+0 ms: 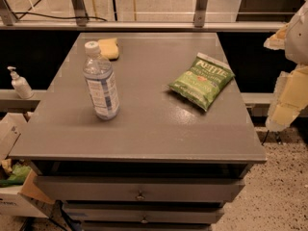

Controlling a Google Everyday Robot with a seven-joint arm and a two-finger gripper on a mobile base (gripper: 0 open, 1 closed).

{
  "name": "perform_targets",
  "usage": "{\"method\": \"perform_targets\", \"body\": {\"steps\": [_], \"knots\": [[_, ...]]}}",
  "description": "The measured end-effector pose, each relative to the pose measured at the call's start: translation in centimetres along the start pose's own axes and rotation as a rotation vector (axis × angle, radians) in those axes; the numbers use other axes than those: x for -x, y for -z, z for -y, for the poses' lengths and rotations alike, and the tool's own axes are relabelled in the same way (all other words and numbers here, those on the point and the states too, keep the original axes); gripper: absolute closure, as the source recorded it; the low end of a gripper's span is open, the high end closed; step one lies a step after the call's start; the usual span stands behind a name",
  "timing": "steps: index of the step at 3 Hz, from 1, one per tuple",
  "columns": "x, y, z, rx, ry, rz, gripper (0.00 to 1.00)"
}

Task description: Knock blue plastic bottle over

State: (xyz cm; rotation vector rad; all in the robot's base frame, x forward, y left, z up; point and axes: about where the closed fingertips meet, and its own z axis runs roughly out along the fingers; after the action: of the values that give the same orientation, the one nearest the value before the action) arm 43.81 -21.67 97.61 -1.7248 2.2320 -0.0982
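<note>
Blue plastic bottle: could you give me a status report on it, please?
Hand right of the cabinet, touching nothing. Blue plastic bottle upright, front left. Green chip bag lies between them.

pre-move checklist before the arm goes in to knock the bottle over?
1. Target standing: blue plastic bottle upright on the left of the cabinet top, cap on. ok
2. Target isolated: yellow sponge sits behind it, green chip bag off to its right, neither touching. ok
3. Claw in range: claw is at the right edge of view, beyond the cabinet top. not ok
4. Straight path: chip bag lies roughly between claw and bottle; a low sweep would probably hit it. not ok
5. Claw height against the bottle. ok
6. Landing room: bare surface in front and to the right of the bottle. ok
</note>
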Motion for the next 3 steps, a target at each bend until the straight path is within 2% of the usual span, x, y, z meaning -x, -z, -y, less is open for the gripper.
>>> {"method": "perform_targets", "body": {"steps": [2, 3], "knots": [[0.1, 0.0, 0.2, -0.004, -0.010, 0.024, 0.00], [1.4, -1.3, -0.3, 0.001, -0.058, 0.121, 0.00]]}}
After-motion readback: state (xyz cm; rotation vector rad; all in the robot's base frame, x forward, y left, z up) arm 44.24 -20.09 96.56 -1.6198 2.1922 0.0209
